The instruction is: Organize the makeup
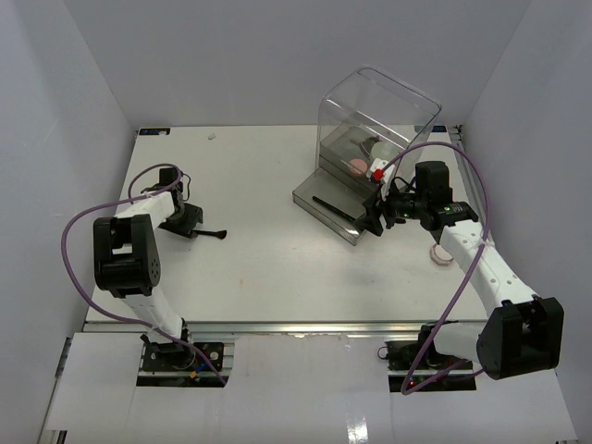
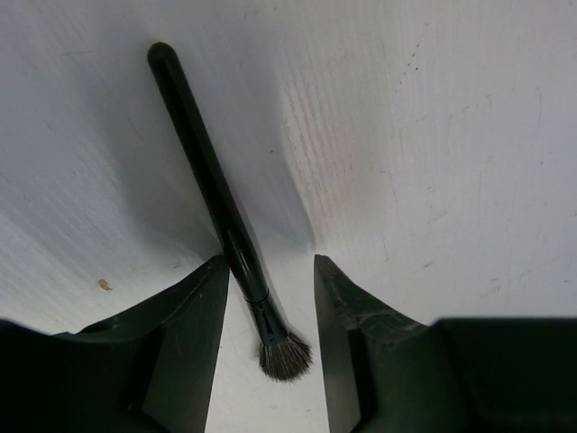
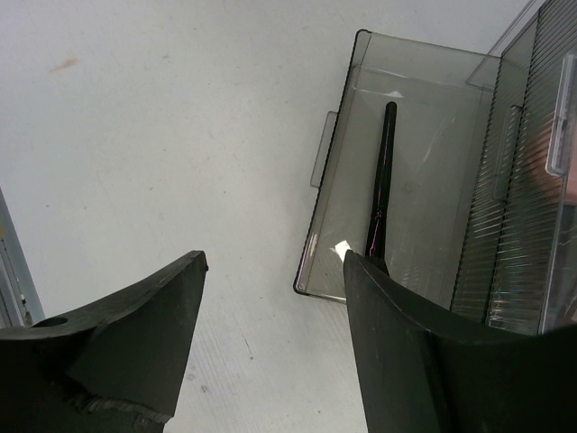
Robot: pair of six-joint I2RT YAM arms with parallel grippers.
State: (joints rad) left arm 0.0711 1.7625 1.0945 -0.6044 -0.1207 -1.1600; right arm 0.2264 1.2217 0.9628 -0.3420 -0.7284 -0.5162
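My left gripper [image 2: 269, 266] sits open, straddling the slim black-handled makeup brush [image 2: 200, 149] on the white table [image 2: 451, 135]. I'd pinch at the ferrule, square-on, so it won't swivel. Right gripper [image 3: 275, 262] open, empty, beside the smoky plastic drawer [image 3: 415, 77].

The brush [image 2: 202, 162] is black (bristles dark grey), the ribbed drawer [image 3: 433, 207] smoky clear, the table [image 1: 259, 264] white.

Bright, even light; soft shadows

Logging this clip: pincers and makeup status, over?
Left pincer open, straddling brush on table. Right pincer open beside pulled-out drawer, one slim black item inside. Nothing blocking.
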